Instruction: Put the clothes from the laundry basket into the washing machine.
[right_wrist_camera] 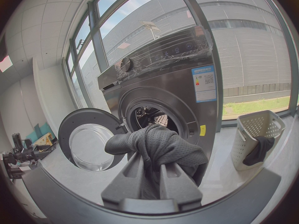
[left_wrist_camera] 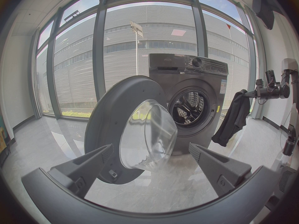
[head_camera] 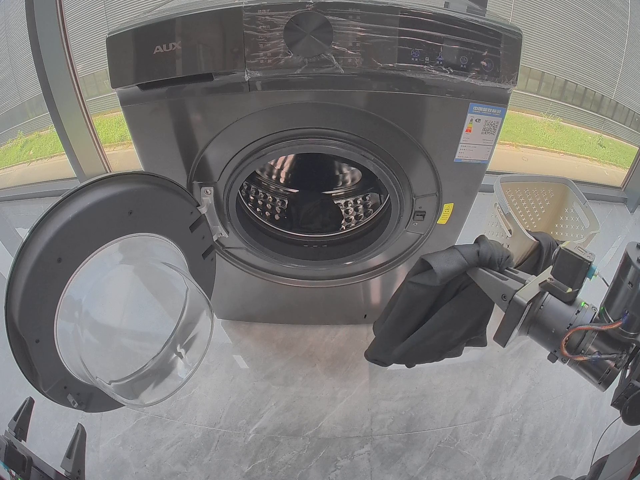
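Right claw clamped on dark garment, by washing machine, left claw spread, empty

I seem to be working in a staged test room in an office block, not a home. The washing machine stands alone on a polished stone-look floor before floor-to-ceiling windows. Film wrap covers its panel, there are grid ceiling tiles overhead, and a big grey building stands outside.
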